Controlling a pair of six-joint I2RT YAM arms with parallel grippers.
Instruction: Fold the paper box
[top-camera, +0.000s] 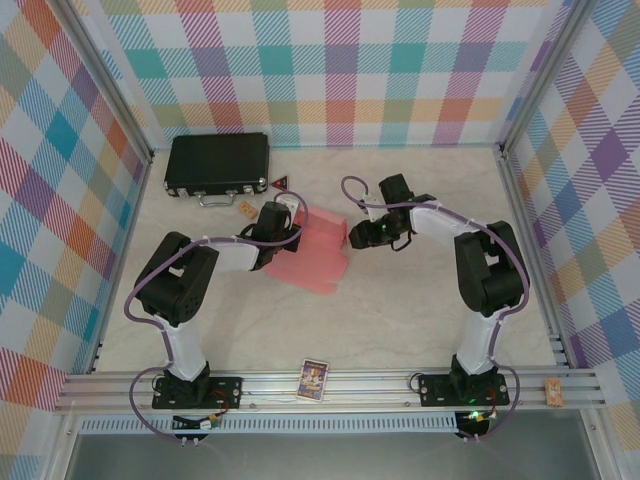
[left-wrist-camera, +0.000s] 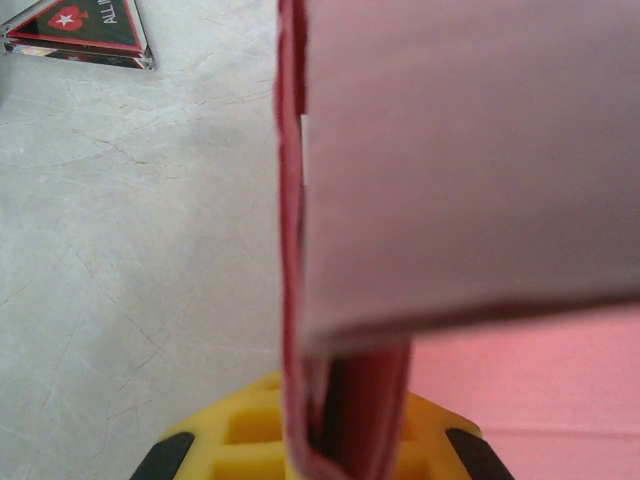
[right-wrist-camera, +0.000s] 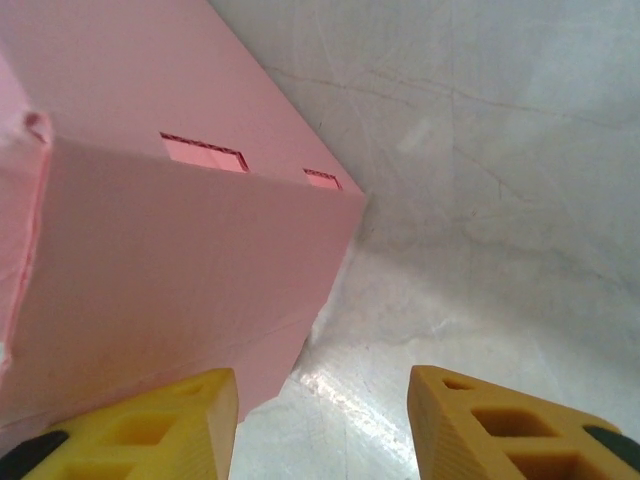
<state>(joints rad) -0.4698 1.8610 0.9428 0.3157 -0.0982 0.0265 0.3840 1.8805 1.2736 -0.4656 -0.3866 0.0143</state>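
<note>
The salmon-pink paper box (top-camera: 312, 262) lies partly folded in the middle of the table, with one panel raised at its far side. My left gripper (top-camera: 283, 222) is at the box's far-left corner, shut on a doubled upright edge of card (left-wrist-camera: 345, 400) between its yellow fingers (left-wrist-camera: 245, 430). In the left wrist view a pale panel of the box (left-wrist-camera: 460, 150) bends over to the right. My right gripper (top-camera: 355, 235) stands open just right of the raised panel (right-wrist-camera: 180, 250), which has two slots. Its left finger (right-wrist-camera: 160, 425) is against the panel's foot. Bare table shows between its fingers.
A black hard case (top-camera: 217, 163) lies at the back left. Near it are a red-and-black triangular card (top-camera: 278, 182) and a small tan piece (top-camera: 247, 209). A playing card (top-camera: 314, 379) rests on the front rail. Plaid walls enclose the table on three sides.
</note>
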